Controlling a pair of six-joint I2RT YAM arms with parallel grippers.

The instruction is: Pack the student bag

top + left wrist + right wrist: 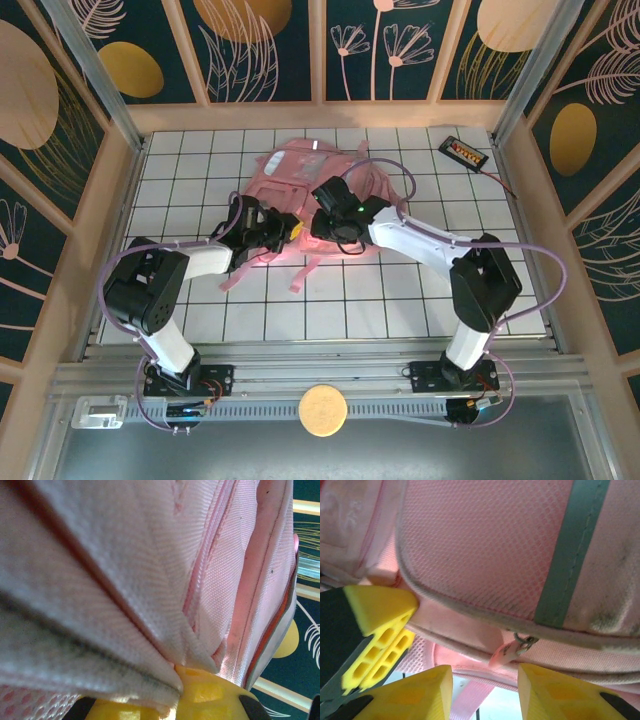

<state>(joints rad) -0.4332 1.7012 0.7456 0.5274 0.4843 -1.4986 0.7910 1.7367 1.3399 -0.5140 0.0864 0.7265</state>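
Note:
The pale-pink student bag lies on the tiled table at the back centre, its straps trailing toward me. At its near edge my left gripper is shut on a fold of the bag's fabric, which is pinched between the yellow fingers. Close beside it on the right, my right gripper is at the same edge. It stands open, and a pink zipper pull hangs just above the gap between its yellow fingertips. Mesh and a grey trim strip of the bag sit above.
A small black device with a cable lies at the back right corner. The left gripper's yellow finger shows at the left of the right wrist view, close to the right fingers. Wooden walls ring the white tiled table.

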